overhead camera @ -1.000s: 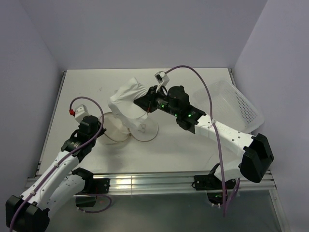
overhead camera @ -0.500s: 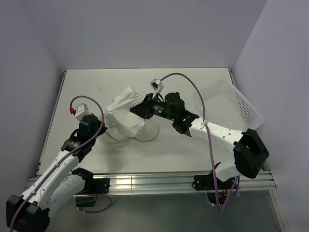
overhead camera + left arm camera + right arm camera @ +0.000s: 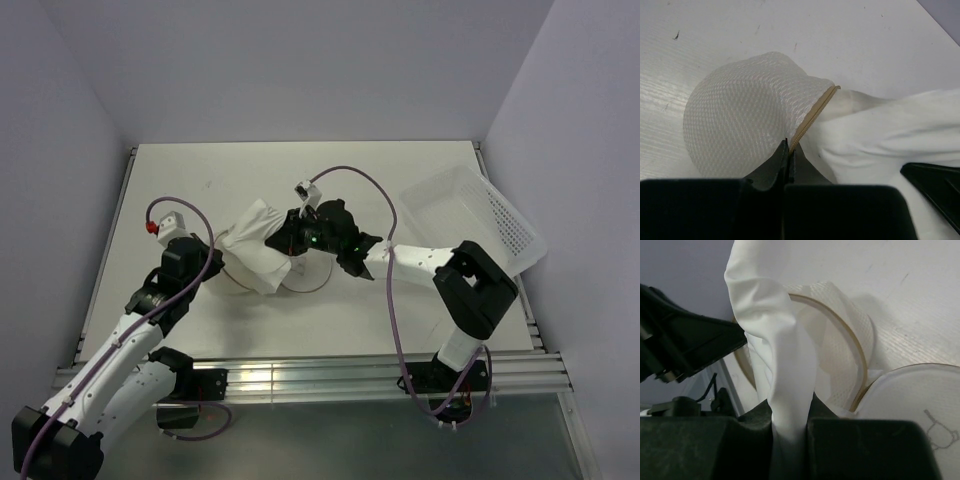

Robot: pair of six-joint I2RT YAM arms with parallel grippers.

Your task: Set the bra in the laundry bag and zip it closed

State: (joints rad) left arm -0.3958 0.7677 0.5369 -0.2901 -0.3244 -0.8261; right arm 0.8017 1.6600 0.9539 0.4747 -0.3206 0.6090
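Right pincer (image 3: pixel 790 416) clamps the bra (image 3: pixel 772 340) at the laundry bag (image 3: pixel 735 120) mouth, left pincer (image 3: pixel 787 150) pinches its rim (image 3: pixel 812 112): insertion is in hand, so you must next lower the bra inside.

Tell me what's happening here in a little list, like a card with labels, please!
left gripper: shut on the tan rim of the laundry bag, lifting its mouth
right gripper: shut on the bra, at the bag's open mouth
bra: bunched up, not tucked inside yet
lid: unzipped, flopped open beside the bag
perforated tray: off to the right, untouched
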